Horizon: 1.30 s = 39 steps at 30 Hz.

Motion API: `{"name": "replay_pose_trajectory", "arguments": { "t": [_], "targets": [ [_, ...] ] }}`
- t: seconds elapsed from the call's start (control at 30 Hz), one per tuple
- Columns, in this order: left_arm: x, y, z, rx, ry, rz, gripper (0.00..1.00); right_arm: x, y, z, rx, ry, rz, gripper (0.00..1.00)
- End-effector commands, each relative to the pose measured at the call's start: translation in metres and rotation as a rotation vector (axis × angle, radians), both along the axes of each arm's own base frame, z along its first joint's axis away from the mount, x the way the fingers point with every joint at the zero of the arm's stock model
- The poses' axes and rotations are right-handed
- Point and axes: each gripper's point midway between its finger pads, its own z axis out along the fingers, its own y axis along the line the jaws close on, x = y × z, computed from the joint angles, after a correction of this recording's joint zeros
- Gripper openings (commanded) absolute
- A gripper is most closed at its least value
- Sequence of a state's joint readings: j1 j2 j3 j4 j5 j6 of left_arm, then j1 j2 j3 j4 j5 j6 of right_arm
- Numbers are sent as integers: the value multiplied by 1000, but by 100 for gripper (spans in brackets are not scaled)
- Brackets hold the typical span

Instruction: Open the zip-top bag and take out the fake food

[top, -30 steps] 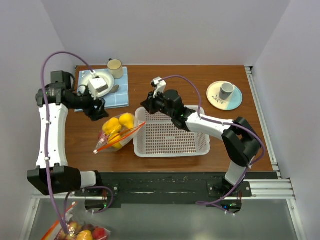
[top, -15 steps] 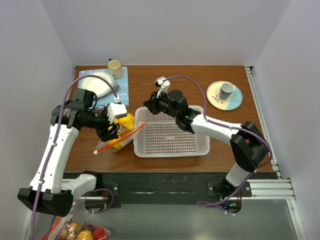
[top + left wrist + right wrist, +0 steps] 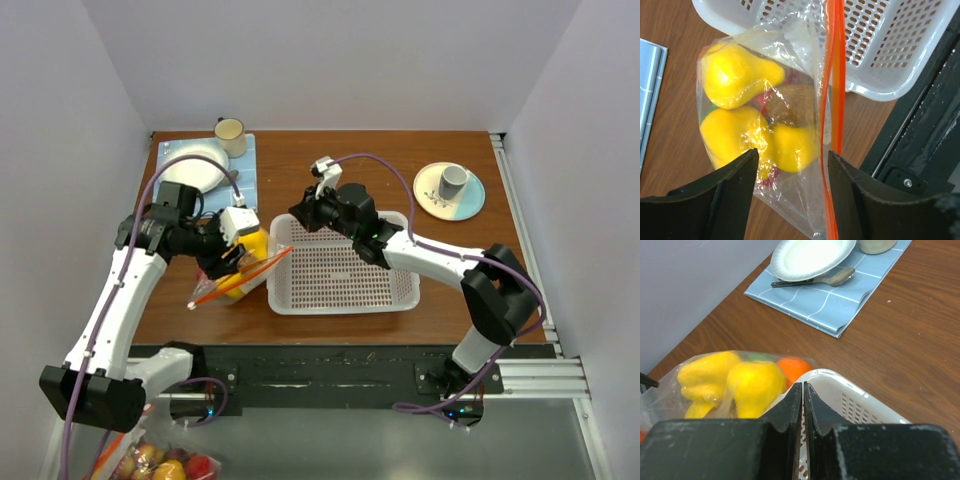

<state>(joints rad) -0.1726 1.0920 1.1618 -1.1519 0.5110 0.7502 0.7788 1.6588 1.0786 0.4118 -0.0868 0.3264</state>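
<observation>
**Clear bag of red and yellow pieces** (image 3: 165, 465): is lying below the worktop's near edge, nearer than the left arm's base.

**Left hand** (image 3: 792, 154): is hanging released, its black fingers spread wide and grasping nothing.

**Clear crinkly zip-top bag** (image 3: 799, 107): is lying on the brown wooden worktop (image 3: 330, 160), directly beneath the left hand. Its body is showing between that hand's two fingers.

**Orange-red zip strip** (image 3: 836, 100): is running along the bag's edge, just beside the left hand's finger on the basket side. Whether it is sealed cannot be told.

**Glossy plastic fake food** (image 3: 735, 75): three yellow pieces are sitting inside the bag under the left hand. Red and green are showing between them. An orange piece is lying at the end toward the right hand.

**White perforated plastic basket** (image 3: 345, 270): is sitting just beside the left hand, its corner touching the bag. Its far corner is lying under the right hand.

**Right hand** (image 3: 803, 386): is hanging clenched, fingers pressed together with nothing between them, over the basket rim nearest the bag.

**Blue checked cloth mat** (image 3: 830, 305): is lying beyond both hands. It is carrying a white plate (image 3: 810, 257), a grey spoon (image 3: 815, 280) and a cream mug (image 3: 231, 130).

**Two-tone round plate** (image 3: 432, 196): is sitting well apart from the right hand, on its outer side, and is holding a grey cup (image 3: 455, 180).
</observation>
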Motion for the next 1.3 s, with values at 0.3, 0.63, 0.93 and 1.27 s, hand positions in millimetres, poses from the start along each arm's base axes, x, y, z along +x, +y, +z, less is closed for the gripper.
{"name": "replay_pose_trajectory", "arguments": {
  "t": [0.3,0.63,0.93,1.27],
  "targets": [
    [8,-7,-28,15,35,8,56,-4,-12,27,50,-49,-36,9],
    [-12,-10,10,-7,43,-48,51,-5,-9,26,48,-41,-26,9],
    [-36,-15,-15,-38,142,-69,52,-4,-9,27,49,-40,-28,9],
    [-7,-13,-30,1,75,-11,51,-5,-9,25,57,-25,-32,9]
  ]
}}
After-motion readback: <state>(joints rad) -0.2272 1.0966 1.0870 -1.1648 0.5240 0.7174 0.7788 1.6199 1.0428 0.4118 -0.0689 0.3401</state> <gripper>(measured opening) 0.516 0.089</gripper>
